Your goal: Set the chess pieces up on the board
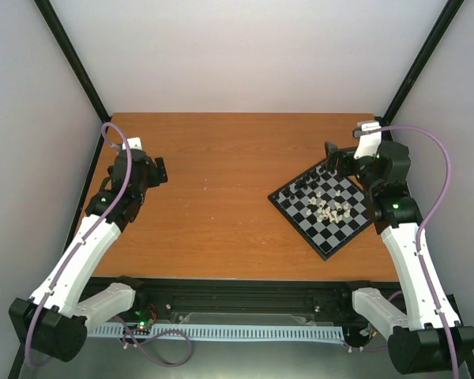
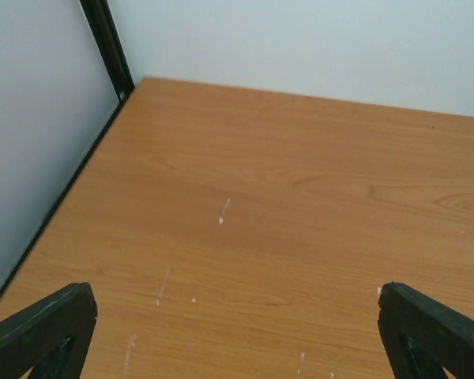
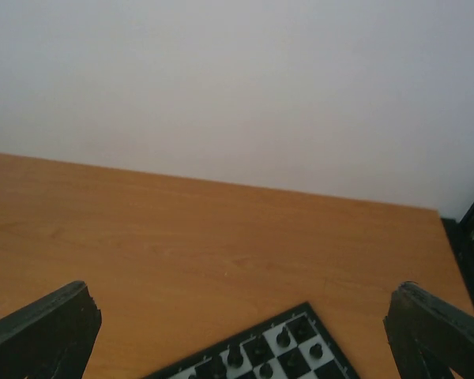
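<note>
The board lies turned at the right of the table. Several black chess pieces stand along its far-left edge. Several cream-white pieces lie in a loose cluster near its middle. My right gripper is open and empty, held above the board's far corner. Its wrist view shows that gripper with wide jaws, the board's corner and black pieces below. My left gripper is open and empty over bare table at the left, far from the board; it also shows in its wrist view.
The wooden table is enclosed by white walls and black frame posts. A black post stands at the far-left corner. The table's left edge runs close to my left arm.
</note>
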### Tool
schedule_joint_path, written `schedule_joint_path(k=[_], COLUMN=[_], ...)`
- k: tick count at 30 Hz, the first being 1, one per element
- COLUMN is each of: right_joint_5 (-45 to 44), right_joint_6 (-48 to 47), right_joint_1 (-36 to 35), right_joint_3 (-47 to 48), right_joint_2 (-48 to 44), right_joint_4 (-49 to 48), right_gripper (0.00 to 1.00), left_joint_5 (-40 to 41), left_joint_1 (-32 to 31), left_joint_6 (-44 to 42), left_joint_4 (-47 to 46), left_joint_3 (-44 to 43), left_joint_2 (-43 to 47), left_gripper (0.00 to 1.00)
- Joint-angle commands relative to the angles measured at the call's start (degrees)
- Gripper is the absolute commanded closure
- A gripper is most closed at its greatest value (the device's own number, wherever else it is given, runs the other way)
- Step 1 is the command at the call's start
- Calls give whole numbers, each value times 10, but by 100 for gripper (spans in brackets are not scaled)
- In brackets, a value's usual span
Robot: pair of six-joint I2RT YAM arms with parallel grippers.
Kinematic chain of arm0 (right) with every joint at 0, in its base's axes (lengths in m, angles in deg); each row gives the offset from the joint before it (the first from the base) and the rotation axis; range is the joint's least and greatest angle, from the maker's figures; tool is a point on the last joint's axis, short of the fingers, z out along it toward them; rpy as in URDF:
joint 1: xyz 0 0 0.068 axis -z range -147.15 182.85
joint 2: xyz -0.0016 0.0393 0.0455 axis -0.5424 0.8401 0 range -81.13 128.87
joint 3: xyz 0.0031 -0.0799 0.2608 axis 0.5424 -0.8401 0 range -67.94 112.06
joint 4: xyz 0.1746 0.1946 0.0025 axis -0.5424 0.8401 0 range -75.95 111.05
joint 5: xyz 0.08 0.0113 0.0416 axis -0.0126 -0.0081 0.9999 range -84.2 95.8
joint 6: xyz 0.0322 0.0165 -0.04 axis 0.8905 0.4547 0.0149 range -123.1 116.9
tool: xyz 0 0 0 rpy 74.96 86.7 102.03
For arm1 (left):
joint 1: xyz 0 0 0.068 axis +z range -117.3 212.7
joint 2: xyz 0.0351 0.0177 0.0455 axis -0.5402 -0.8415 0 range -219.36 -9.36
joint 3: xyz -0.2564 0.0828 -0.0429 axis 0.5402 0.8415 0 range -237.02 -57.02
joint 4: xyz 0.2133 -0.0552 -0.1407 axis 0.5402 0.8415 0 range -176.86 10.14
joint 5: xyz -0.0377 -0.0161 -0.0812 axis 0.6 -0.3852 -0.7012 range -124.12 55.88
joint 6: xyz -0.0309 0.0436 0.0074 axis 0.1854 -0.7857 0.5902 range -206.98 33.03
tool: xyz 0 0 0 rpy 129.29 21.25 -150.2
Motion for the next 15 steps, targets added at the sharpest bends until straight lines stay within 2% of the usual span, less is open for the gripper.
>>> schedule_joint_path(k=[1, 4, 9, 11, 15], right_joint_5=[49, 70, 111, 125, 182], right_joint_6=[7, -19, -92, -122, -172], right_joint_1=[18, 27, 54, 75, 144], right_joint_3=[-24, -31, -26, -16, 35], right_joint_2=[-11, -3, 20, 42, 126], right_joint_4=[10, 30, 66, 81, 132], right_gripper=[0, 0, 1, 1, 0], left_joint_5=[-86, -162, -286, -322, -348], left_joint_1=[41, 66, 92, 80, 5], left_joint_6=[56, 59, 90, 94, 94], left_joint_4=[-18, -27, -64, -71, -66], left_joint_3=[10, 10, 25, 27, 19], left_joint_2=[-28, -55, -86, -96, -110], left_gripper=[3, 7, 23, 27, 29])
